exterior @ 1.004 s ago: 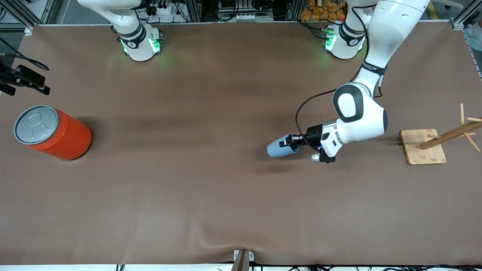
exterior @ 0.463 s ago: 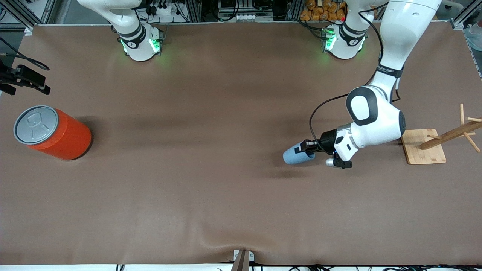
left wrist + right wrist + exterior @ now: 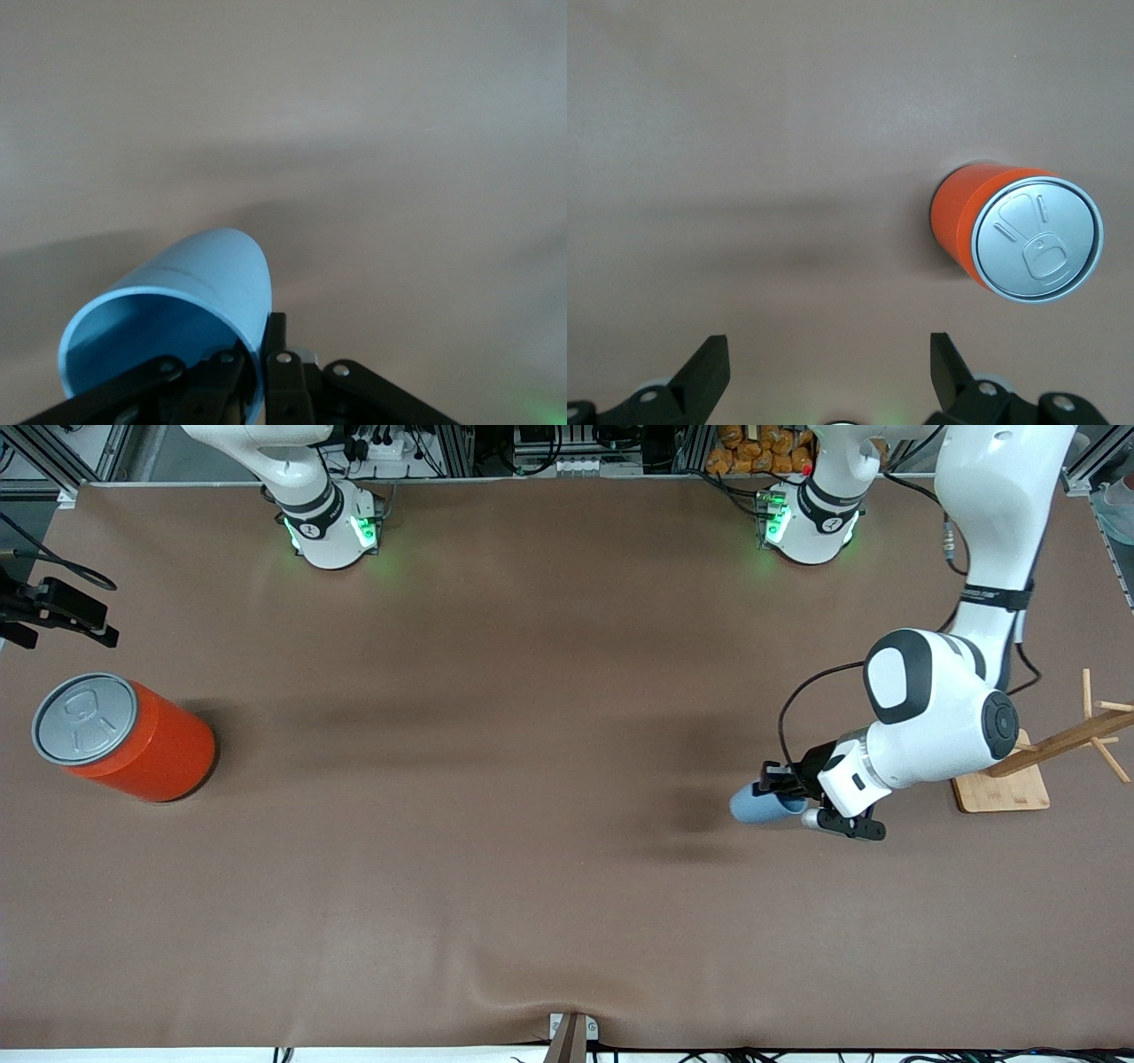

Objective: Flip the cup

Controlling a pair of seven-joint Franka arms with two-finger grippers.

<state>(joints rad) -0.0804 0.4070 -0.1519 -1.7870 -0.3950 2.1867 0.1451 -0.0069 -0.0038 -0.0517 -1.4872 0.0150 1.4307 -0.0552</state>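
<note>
Front view: my left gripper (image 3: 781, 786) has the cup (image 3: 760, 805) pinched by its rim wall and holds it on its side in the air, over the bare table (image 3: 532, 868) toward the left arm's end, near the wooden peg stand (image 3: 997, 781) but clear of it. A shadow on the mat under the cup tells me it is lifted, not resting. The orange can (image 3: 124, 737) stands well apart at the right arm's end. I judge the flip is mid-way: cup lifted and laid horizontal, not yet turned over or set down. Next I would need to roll the wrist until one end faces the mat, then lower it flat before letting go; a tilted landing could tip it. Left wrist view: the cup (image 3: 177, 328) fills the lower part, dark inside showing, mouth toward the camera. One finger (image 3: 282, 381) lies against the outside wall and linkages run inside the mouth, so the jaws are nearly closed, clamping just the thin wall. Right wrist view: the right gripper (image 3: 828, 367) waits high over the can (image 3: 1019, 237), jaws spread wide, holding and touching nothing; only bare mat lies between the fingers.
</note>
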